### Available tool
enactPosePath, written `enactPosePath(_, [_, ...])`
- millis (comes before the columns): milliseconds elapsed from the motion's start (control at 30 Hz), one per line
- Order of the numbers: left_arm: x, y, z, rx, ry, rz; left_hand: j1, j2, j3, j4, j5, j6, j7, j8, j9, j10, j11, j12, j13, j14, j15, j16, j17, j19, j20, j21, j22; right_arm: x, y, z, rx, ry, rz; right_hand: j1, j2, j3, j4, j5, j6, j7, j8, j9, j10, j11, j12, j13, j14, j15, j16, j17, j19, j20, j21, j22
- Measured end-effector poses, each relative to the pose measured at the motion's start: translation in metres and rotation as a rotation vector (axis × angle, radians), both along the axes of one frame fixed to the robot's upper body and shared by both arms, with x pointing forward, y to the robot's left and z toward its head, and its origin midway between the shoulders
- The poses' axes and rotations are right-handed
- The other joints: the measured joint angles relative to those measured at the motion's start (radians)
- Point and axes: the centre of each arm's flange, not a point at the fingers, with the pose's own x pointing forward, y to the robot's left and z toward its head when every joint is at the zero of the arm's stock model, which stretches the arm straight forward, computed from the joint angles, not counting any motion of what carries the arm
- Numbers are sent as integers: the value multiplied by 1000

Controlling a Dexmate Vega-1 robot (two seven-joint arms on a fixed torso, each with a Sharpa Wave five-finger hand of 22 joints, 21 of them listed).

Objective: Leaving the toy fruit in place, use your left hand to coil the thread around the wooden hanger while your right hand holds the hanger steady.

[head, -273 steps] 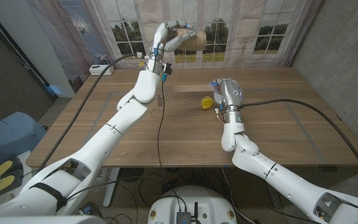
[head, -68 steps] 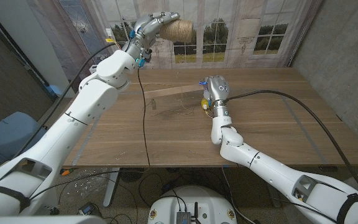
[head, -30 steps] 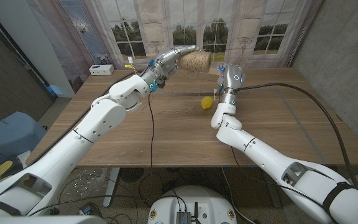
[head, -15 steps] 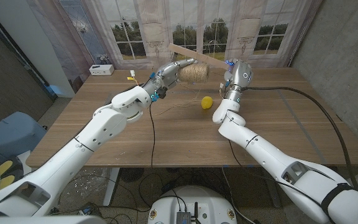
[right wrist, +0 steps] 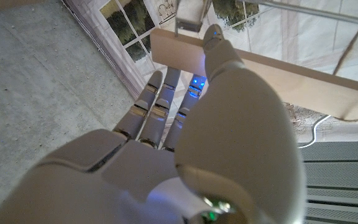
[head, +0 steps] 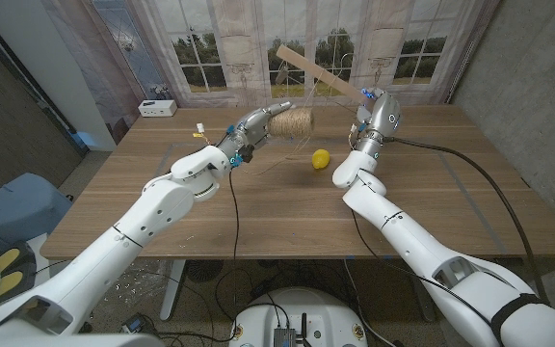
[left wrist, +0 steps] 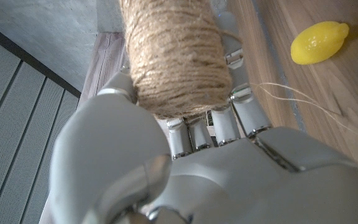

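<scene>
The wooden worktop [head: 258, 207] has a long plank grain and the arms reach in over its near edge; a backdrop printed with windows [head: 258, 48] hangs behind it. The wooden hanger [head: 321, 70], a flat pale slat, is lifted off the worktop and slants up toward the backdrop; its lower end is hidden in the right hand [head: 379, 111], whose fingers [right wrist: 160, 102] wrap it with the thumb laid across its face. The left hand [head: 253, 125] is raised over the worktop, gripping a fat spool of rough brown twine [head: 295, 121], fingers [left wrist: 219, 124] closed under the spool. Thin thread [head: 318, 92] runs from spool to hanger, hard to trace; whether any is coiled on the slat cannot be told. A small yellow toy lemon [head: 322, 158] lies on the worktop between the hands. A small white box [head: 156, 107] sits at the far left edge.
</scene>
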Motion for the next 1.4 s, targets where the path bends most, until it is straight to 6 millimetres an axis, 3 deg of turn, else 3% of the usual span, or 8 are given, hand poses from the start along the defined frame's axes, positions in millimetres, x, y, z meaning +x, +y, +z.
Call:
enactPosePath(733, [0,52,-19,-110,46,292,0,0,7,-7,0,5,-5,-6,0,0,0,0,0,2,2,-8,0,0,0,4,-1,-10,-10,-7,-6,-146,73,0,0,0,0,1,0,0,-4,1,0,0,0,0,1,1,-3,5,-4,-4,0,0])
enactPosePath(1200, [-4,92,-6,-140,12,494,0,0,6,-7,0,5,-5,-6,1,0,0,0,0,3,3,-9,0,0,0,4,-1,-20,-10,-15,-55,-205,111,0,0,0,0,1,0,0,-7,7,0,0,0,0,1,1,-4,9,-15,-4,0,0])
enactPosePath(1400, [-6,105,10,-146,-20,562,0,0,6,-7,0,5,-5,-10,5,0,0,0,0,3,3,-13,1,0,0,4,-1,-24,-6,-19,-97,-222,121,0,0,0,0,0,0,0,-8,7,0,0,0,0,1,1,-4,9,-20,-9,0,0])
